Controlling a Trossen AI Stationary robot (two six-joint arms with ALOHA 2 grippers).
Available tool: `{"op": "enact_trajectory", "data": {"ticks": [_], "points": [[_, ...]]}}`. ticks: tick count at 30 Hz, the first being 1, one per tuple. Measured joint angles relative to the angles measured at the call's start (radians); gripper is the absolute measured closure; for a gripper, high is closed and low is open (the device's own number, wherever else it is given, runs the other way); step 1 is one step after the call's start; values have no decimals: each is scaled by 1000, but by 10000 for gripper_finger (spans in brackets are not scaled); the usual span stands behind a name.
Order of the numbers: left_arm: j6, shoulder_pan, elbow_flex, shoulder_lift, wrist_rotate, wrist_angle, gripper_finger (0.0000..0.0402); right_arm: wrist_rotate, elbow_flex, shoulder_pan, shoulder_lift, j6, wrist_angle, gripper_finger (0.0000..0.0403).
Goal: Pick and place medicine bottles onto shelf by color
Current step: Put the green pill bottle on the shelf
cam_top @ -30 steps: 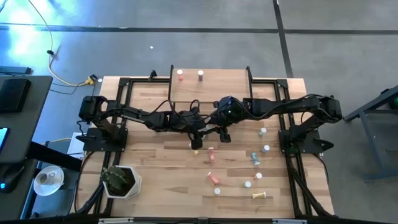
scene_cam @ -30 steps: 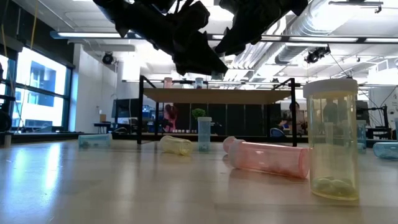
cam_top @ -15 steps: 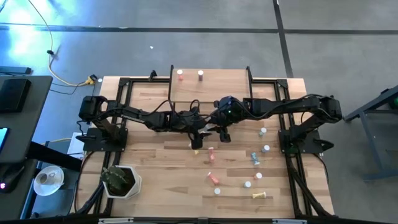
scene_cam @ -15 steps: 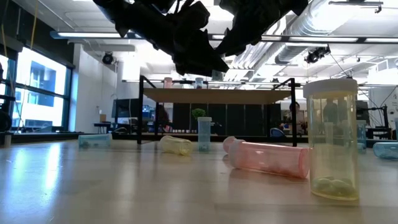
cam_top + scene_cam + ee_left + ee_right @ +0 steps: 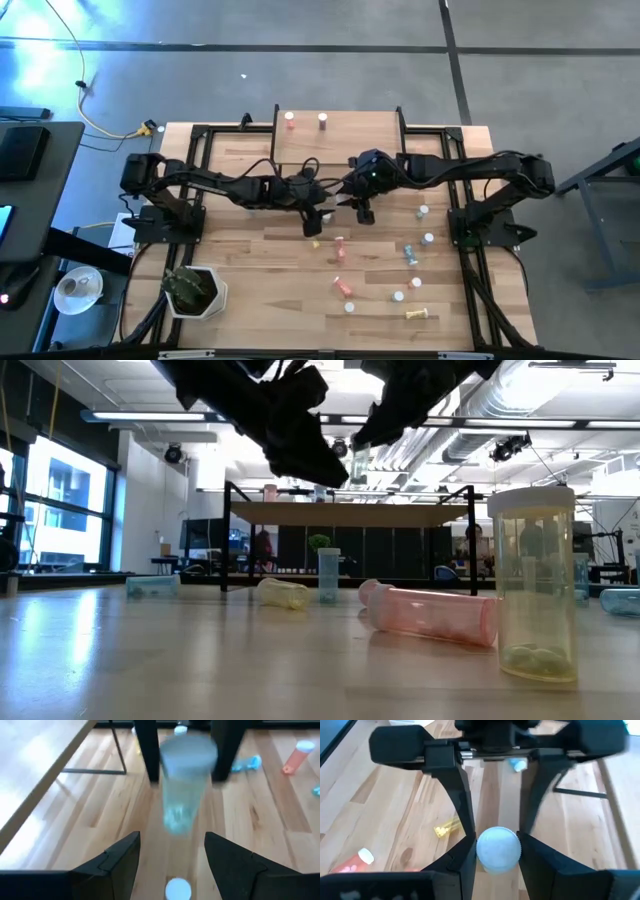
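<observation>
Butcher-block tabletop [image 5: 250, 290] under bright ceiling lights, right gripper [image 5: 496, 851] clamped a white-capped blue bottle [image 5: 498, 848] mid-table, left gripper [image 5: 172, 851] gaped empty, shelf [image 5: 340, 135] behind carried two bottles, others scattered.

Wooden tabletop [image 5: 250, 300]; scattered medicine bottles [image 5: 343, 288]

The pale blue bottle [image 5: 186, 785] is motion-blurred, its label unreadable.
</observation>
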Motion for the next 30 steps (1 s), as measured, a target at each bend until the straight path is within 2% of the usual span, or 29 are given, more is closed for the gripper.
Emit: {"op": "enact_trajectory", "data": {"ticks": [9,15,22,30], "points": [[35,7,1,-93,-13,-110,188,9,0,-65,-96,-21,-2,282],[67,11,0,-184,-81,-190,188,9,0,-142,-143,-82,53,282],[114,38,0,-301,-135,-292,188,9,0,-273,-158,-127,167,282],[178,160,0,-392,-135,-310,188,-5,0,-460,-157,-102,322,282]]}}
